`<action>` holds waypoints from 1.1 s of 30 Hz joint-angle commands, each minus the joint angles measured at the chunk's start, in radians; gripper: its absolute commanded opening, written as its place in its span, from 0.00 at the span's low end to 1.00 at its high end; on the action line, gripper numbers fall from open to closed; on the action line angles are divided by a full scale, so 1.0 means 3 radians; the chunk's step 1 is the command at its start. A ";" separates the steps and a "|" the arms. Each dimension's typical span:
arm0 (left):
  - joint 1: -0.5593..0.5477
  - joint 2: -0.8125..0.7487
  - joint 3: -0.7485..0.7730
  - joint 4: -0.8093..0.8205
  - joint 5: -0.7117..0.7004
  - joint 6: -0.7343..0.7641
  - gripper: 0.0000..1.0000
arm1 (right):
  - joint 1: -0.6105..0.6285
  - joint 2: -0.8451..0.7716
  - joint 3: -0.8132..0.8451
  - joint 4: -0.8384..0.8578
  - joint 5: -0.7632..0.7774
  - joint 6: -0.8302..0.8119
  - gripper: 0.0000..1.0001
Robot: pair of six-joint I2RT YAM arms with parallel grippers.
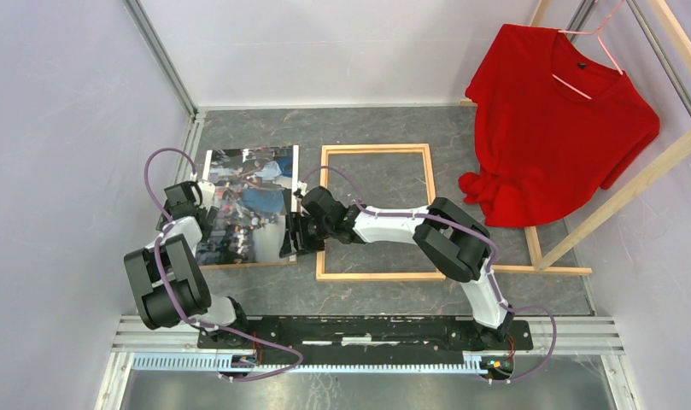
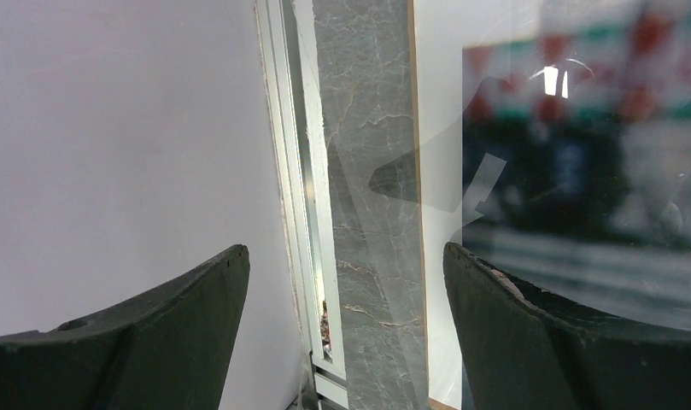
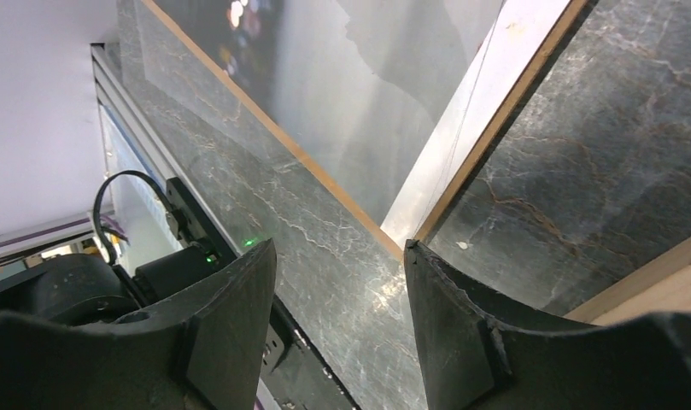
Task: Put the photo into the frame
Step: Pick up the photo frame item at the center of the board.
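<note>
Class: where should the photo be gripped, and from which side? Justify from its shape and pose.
Pinch the photo by its right long edge, coming in low from the frame side. It is a thin sheet lying flat on the table, so only its rim offers a hold; the right gripper, partly open, is at that edge.

Photo (image 1: 248, 201): left edge hidden under left gripper (image 1: 202, 205), lower right edge under right gripper (image 1: 290, 237). Left wrist view: print blurred, faces unreadable, cut by right border. Frame (image 1: 376, 150): left rail partly behind right arm. Wooden rack (image 1: 666, 161): cut by top border.
</note>
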State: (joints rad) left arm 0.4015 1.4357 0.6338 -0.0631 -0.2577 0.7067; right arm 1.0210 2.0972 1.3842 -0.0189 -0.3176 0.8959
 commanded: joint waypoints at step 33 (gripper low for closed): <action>-0.0012 0.0174 -0.0292 -0.0333 0.0271 0.0068 0.91 | -0.0021 -0.0149 -0.0781 0.2041 -0.0433 0.1194 0.65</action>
State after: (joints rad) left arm 0.4015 1.4296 0.6140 -0.0223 -0.2615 0.7078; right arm 1.0126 2.0727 1.1667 0.5377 -0.4515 1.2438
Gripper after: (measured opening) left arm 0.905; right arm 0.649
